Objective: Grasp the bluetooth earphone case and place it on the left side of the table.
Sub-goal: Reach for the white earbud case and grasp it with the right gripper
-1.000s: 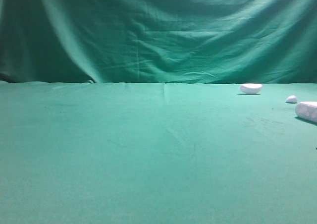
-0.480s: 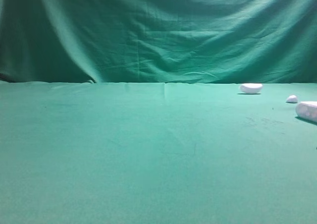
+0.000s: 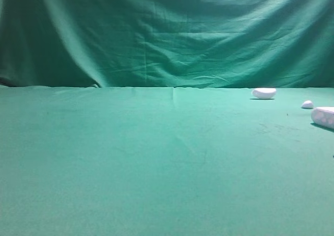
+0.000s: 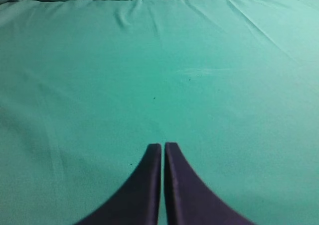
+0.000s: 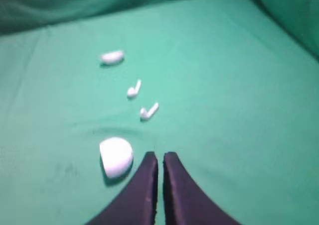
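Note:
The bluetooth earphone case (image 3: 324, 117) is a glossy white oblong lying on the green table (image 3: 156, 157) at the far right, cut off by the frame edge. In the right wrist view the case (image 5: 116, 157) appears rounded, just left of my right gripper (image 5: 160, 155) and apart from it. That gripper is shut with nothing between its dark fingers. In the left wrist view my left gripper (image 4: 163, 145) is shut too, over bare green cloth (image 4: 159, 60). Neither arm shows in the exterior view.
A smaller white half-moon piece (image 3: 264, 93) (image 5: 112, 57) lies farther back. A tiny white lump (image 3: 307, 104) sits between it and the case. In the right wrist view two white earbuds (image 5: 133, 89) (image 5: 149, 111) lie there. A green draped backdrop (image 3: 167, 32) closes the rear.

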You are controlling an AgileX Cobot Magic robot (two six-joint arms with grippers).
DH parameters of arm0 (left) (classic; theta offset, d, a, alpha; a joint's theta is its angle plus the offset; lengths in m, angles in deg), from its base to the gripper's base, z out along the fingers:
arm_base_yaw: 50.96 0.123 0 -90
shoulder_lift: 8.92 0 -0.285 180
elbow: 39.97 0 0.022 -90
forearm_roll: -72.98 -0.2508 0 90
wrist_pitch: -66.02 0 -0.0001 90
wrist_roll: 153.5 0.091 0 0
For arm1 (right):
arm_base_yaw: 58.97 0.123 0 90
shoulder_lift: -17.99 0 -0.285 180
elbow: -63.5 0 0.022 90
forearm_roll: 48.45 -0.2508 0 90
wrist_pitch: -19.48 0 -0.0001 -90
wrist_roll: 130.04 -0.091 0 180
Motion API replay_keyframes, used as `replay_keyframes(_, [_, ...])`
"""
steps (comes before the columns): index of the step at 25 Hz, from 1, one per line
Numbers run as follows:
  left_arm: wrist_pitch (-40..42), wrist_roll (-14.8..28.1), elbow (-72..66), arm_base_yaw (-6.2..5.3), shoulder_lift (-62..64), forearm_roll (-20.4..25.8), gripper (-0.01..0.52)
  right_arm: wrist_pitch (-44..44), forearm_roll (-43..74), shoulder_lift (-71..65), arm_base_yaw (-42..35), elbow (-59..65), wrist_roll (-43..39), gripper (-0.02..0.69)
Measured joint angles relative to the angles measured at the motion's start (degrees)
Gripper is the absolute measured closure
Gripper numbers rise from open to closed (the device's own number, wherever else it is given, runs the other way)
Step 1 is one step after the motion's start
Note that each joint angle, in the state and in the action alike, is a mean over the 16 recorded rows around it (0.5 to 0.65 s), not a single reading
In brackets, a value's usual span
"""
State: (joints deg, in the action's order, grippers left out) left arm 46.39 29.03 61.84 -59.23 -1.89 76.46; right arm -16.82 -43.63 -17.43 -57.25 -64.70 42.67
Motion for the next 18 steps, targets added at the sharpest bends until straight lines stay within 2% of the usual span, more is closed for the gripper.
replay_keyframes(10, [0.00, 0.00, 0.00, 0.00, 0.00, 0.00, 0.514, -9.49, -4.81, -23.74, 5.83, -11.06, 11.12, 0.642])
replay_keyframes(14, [0.00, 0.00, 0.00, 0.00, 0.00, 0.00, 0.514, -10.66, -5.44, -33.73, 8.63, -15.36, 13.43, 0.558])
replay_keyframes(18, [0.00, 0.00, 0.00, 0.00, 0.00, 0.00, 0.514, -9.75, -5.23, -43.45, 10.53, -19.17, 13.94, 0.424])
